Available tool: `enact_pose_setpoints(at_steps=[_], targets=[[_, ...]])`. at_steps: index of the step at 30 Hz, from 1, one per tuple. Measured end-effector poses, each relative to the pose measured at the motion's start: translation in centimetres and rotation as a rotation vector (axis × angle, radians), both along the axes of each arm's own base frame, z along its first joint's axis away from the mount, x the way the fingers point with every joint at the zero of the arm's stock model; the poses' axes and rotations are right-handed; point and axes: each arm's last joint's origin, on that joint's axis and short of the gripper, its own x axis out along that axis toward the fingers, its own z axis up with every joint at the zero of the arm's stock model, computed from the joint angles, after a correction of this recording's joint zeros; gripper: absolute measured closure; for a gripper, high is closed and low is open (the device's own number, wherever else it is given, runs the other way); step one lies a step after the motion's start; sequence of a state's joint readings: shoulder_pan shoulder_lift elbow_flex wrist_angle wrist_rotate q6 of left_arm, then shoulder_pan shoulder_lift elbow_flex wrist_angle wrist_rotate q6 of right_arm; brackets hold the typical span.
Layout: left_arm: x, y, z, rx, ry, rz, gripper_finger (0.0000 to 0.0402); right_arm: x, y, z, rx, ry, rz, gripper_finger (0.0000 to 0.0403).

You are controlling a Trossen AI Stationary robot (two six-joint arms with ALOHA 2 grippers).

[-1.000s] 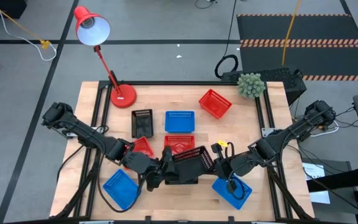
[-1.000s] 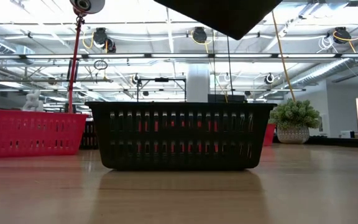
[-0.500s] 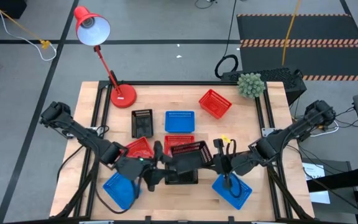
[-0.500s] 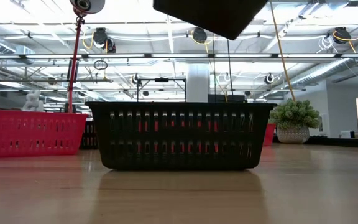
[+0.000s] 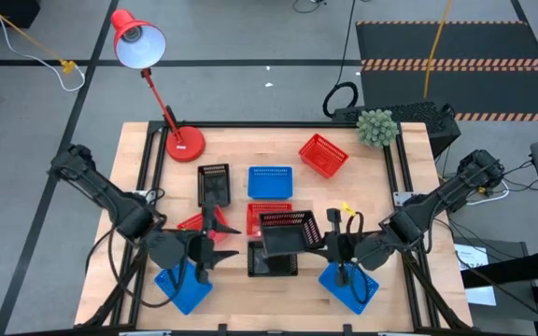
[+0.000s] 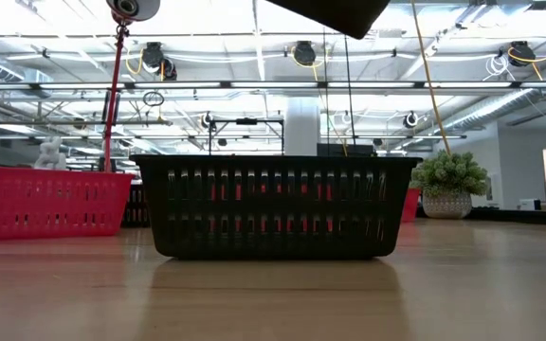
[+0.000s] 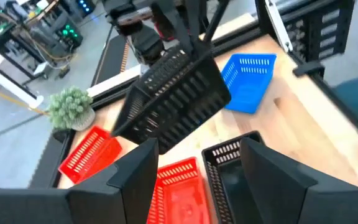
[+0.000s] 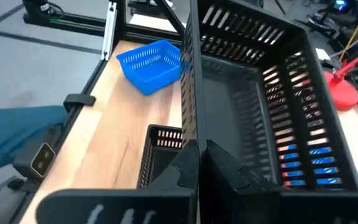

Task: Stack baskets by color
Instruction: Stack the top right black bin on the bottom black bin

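Near edge: right gripper (image 5: 330, 245) jaws pinch a black basket (image 5: 288, 230) above another black basket (image 5: 273, 263) on the table (image 5: 381, 187). Left gripper (image 5: 220, 245) jaws spread, empty. Farther baskets loose; no stack finished.

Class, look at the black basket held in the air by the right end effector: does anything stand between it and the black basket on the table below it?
Nothing visible does. The lifted black basket hangs over the black basket on the table; the open left end effector stands off to the side.
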State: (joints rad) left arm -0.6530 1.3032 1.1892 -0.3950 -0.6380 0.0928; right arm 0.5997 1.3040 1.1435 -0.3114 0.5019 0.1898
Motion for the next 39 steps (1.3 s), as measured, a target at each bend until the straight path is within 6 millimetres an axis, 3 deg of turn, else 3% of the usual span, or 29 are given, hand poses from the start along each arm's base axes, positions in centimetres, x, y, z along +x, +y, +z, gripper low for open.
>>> enact_pose_setpoints(at_steps=[9,21,27,36,39], targets=[[-0.7,0.2,0.3,-0.106,0.002,0.04,0.0172,0.3,1.9,-0.6,0.065,-0.048,-0.049,0.0399],[-0.9,0.4,0.1,-0.157,0.01,0.118,0.0172,3.9,6.0,-1.3,0.092,-0.013,-0.049,0.0399],[-0.9,0.5,0.0,-0.172,0.013,0.137,0.0172,5.6,7.7,-2.8,0.087,0.098,-0.098,0.0399],[-0.9,0.5,0.0,-0.18,0.011,0.139,0.0172,7.5,10.4,-6.0,0.15,0.133,-0.138,0.0399],[-0.9,0.5,0.0,-0.181,0.01,0.139,0.0172,7.8,10.8,-7.0,0.08,0.145,-0.1,0.0399]])
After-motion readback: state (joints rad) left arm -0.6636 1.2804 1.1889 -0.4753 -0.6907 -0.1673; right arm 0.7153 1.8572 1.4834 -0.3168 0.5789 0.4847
